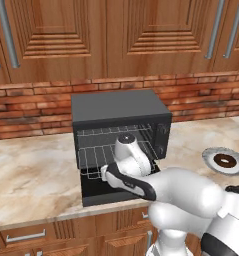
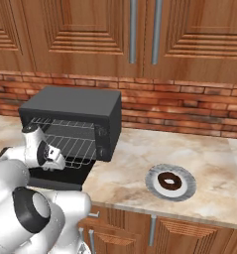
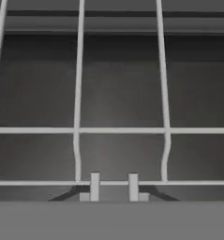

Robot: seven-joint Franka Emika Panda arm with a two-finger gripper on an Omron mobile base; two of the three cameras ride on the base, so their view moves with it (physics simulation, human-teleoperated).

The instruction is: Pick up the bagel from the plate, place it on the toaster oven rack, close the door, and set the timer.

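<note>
1. a black toaster oven (image 1: 118, 107) is sitting on a marbled counter (image 1: 31, 175) against a brick backsplash (image 1: 26, 107), with wooden cabinets (image 1: 91, 35) hanging above.
2. the door (image 1: 113, 192) is lying folded down flat toward the front, leaving the cavity open.
3. the toaster oven rack (image 1: 93, 157) is showing as a silver wire grid inside the cavity; in the right base view its front part (image 2: 73, 149) is reaching forward over the lowered door.
4. the white arm is bending in from the front, its hand sitting low at the mouth of the oven, over the door.
5. the gripper (image 3: 113, 186) is pointing down; in the hand view its two finger tips (image 3: 94, 185) are standing close together right at the front wire of the rack, between two of the lengthwise wires.
6. the jaws are reading as partly open; whether they are touching the front wire, cannot tell.
7. the bagel (image 2: 169, 181) is lying on the plate (image 2: 185, 173), dark brown ring, hole facing up.
8. the plate is sitting on the counter to the right of the oven, well apart from the gripper; in the left base view it is showing near the right edge, with the bagel (image 1: 224, 161) roughly centred on it.
</note>
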